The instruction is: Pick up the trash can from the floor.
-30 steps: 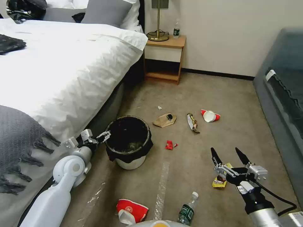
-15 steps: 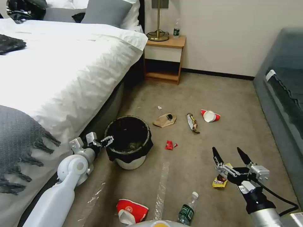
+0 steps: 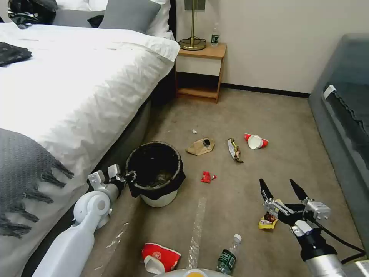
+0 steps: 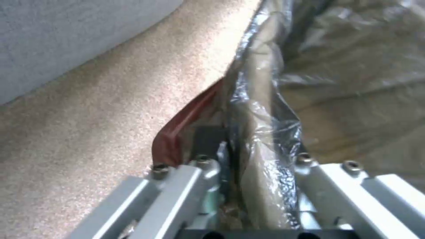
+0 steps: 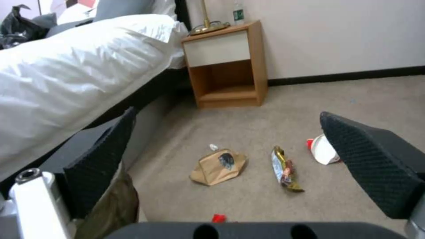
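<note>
Lower left, the left gripper (image 3: 128, 177) pinches the can (image 3: 155, 173) rim for lifting; right gripper (image 3: 282, 188) hangs released.

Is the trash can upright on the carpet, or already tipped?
Upright: the trash can stands on its base on the floor, its mouth facing up. The left gripper straddles the bag-covered rim.

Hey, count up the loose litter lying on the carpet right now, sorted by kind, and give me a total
Red-and-white paper cups: 2
Plastic bottles: 1
Brown paper bags: 1
Snack wrappers: 3, the long one, the small red one, the yellow one
Small white scraps: 1
Total: 8
</note>
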You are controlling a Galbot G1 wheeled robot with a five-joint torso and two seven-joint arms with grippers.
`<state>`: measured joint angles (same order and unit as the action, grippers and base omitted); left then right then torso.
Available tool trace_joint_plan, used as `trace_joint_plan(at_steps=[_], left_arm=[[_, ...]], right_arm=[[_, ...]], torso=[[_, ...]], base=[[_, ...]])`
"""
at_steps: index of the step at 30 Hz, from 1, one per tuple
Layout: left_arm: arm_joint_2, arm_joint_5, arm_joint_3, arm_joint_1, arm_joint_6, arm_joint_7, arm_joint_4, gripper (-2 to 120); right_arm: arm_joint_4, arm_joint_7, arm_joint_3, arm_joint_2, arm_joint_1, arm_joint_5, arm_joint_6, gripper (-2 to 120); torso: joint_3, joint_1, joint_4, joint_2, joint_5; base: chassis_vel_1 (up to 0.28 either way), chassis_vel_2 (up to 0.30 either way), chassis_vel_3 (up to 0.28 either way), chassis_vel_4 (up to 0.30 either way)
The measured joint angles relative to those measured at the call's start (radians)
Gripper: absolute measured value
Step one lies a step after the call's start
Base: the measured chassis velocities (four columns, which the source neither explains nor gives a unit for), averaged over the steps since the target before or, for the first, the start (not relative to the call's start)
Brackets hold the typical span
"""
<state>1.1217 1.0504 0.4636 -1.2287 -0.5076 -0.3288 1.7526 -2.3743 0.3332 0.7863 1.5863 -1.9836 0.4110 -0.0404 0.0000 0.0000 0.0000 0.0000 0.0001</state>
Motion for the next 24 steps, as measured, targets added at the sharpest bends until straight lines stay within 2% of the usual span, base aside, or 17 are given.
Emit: trace_joint_plan(at_steps=[1,4,14,19,24], left_arm=[[0.001,-0.002,0.001,-0.001,0.001,0.001,-0.001,8],[0.002,-0.004,0.002,-0.004,0.003,0.003,-0.001,3],[0.003,-0.015,0.006,-0.012,0.008,0.014,0.012,3],[-0.009,-0.027,0.029,-0.052,0.005,0.016,0.123,3],[-0.015,-0.026,0.044,-0.075,-0.003,0.011,0.193,3]], right_arm=[[0.001,-0.001,0.000,0.000,0.001,0.000,0.000,100],[0.003,-0.001,0.000,-0.001,0.002,0.000,0.000,100],[0.008,-0.001,0.001,-0.002,0.002,0.000,-0.001,100],[0.012,-0.001,0.001,-0.003,0.003,-0.002,-0.004,100],[0.013,-0.001,-0.002,-0.002,0.005,-0.005,-0.005,100]], torso=[[0.000,0.000,0.0000,0.000,0.0000],[0.000,0.000,0.0002,0.000,0.0001],[0.000,0.000,-0.0002,0.000,-0.0006],[0.000,0.000,0.0000,0.000,-0.0003],[0.000,0.000,-0.0001,0.000,-0.0002]], base=[[0.000,0.000,0.000,0.000],[0.000,0.000,0.000,0.000],[0.000,0.000,0.000,0.000],[0.000,0.000,0.000,0.000],[0.000,0.000,0.000,0.000]])
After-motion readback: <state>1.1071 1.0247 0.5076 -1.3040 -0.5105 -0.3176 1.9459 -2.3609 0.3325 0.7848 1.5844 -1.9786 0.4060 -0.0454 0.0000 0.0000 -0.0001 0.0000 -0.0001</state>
